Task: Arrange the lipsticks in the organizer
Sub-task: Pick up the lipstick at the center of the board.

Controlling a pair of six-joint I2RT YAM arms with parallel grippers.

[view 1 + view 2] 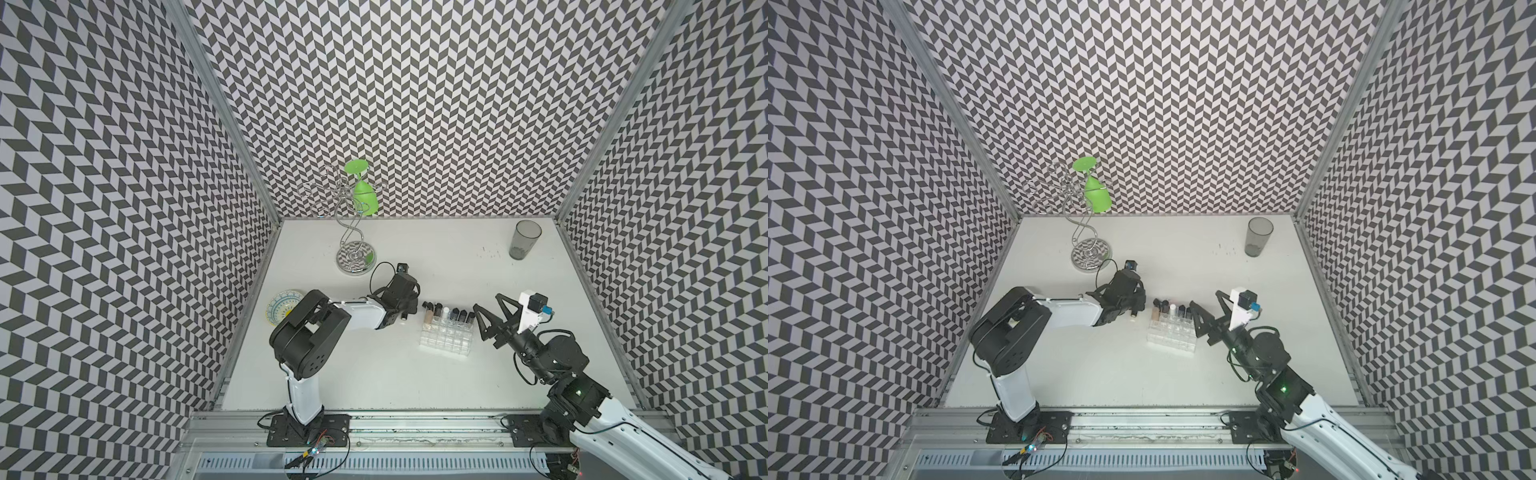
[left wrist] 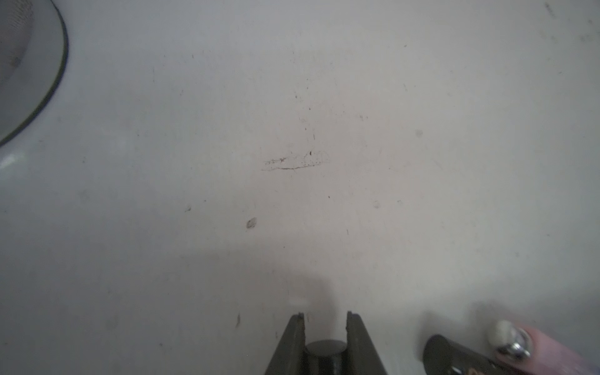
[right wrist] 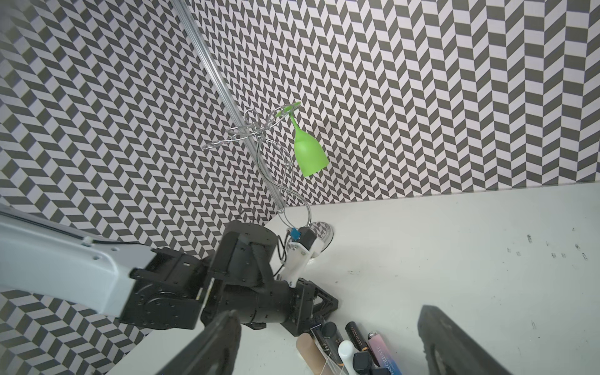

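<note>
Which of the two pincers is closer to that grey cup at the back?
Right. The right pincer sits in front of the grey cup, by the tray; the left pincer is farther, past the tray's other end.

Here's the left arm [image 1: 309,332], rising from its base at the lower centre-left in both top views. It folds at the black elbow and reaches right along the white forearm. The wrist is bent over, so the left hand [image 1: 402,311] points down at the bench [image 1: 374,374]. In the left wrist view its dark fingers [image 2: 290,344] are clamped on the rounded end of a glossy black lipstick tube [image 2: 325,352]. Over on the lower right, the right arm [image 1: 565,365] angles up and left. The right hand [image 1: 488,305] is raised, with its two black fingers [image 3: 214,341] spread wide apart.
</note>
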